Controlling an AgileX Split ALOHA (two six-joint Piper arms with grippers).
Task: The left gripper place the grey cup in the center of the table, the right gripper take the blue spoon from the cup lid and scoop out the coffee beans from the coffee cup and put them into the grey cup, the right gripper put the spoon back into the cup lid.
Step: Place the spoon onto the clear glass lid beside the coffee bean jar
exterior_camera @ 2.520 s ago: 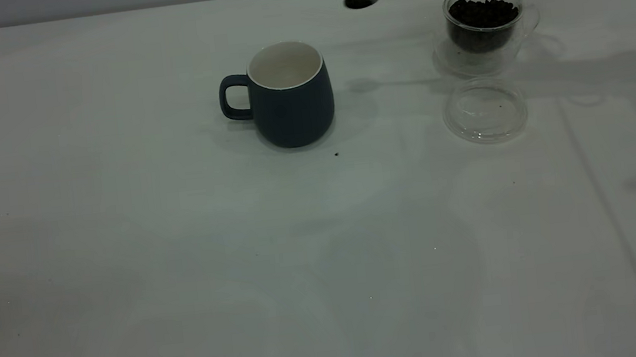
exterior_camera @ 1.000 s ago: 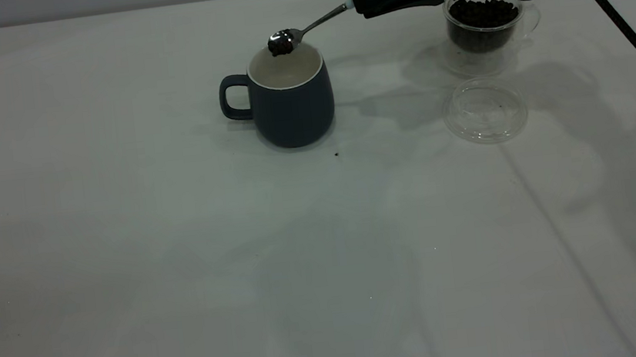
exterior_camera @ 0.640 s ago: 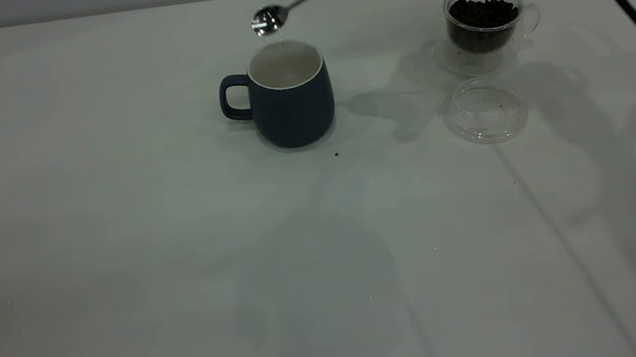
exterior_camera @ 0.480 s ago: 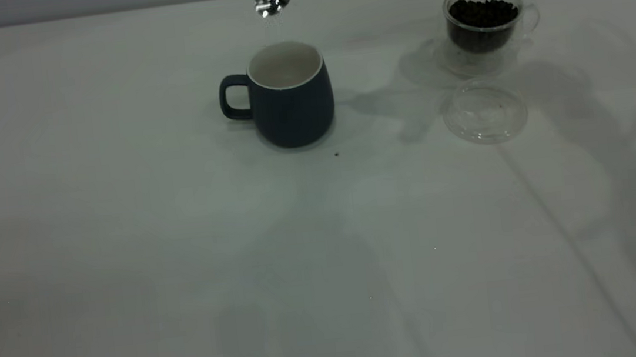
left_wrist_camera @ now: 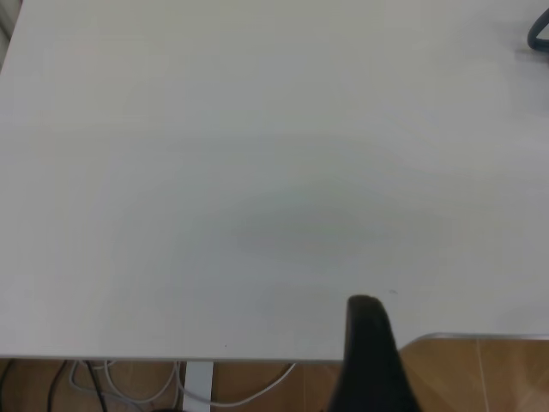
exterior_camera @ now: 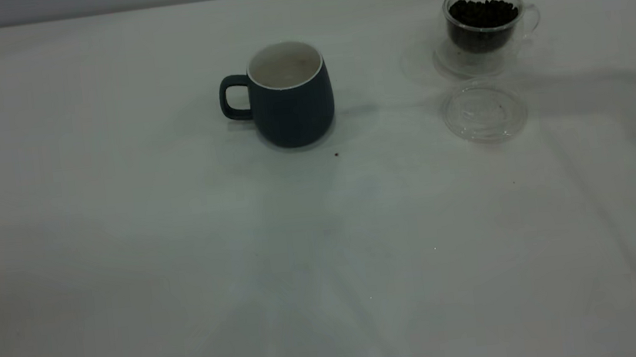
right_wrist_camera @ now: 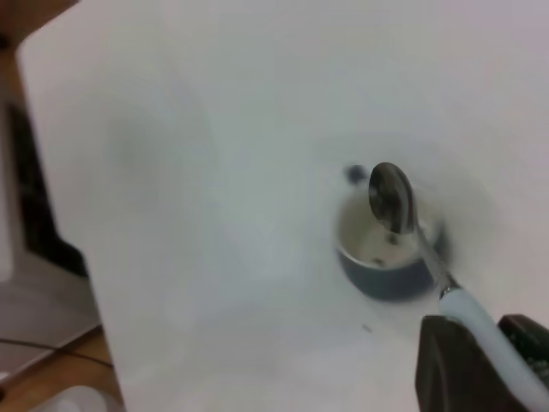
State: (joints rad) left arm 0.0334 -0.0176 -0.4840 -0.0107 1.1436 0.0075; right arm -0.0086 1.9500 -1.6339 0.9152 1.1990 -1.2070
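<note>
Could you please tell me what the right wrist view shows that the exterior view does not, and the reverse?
Only the right wrist view shows the spoon, its bowl empty, held by the right gripper high above the table. Only the exterior view shows the coffee cup of beans and the cup lid, which is bare. Both show the grey cup standing upright on the white table.

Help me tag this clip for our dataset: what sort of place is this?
Probably a lab or office test bench, not a kitchen: a plain white table holding only a grey cup, a glass coffee cup of beans and a clear lid, with loose cables on the wooden floor beneath.
</note>
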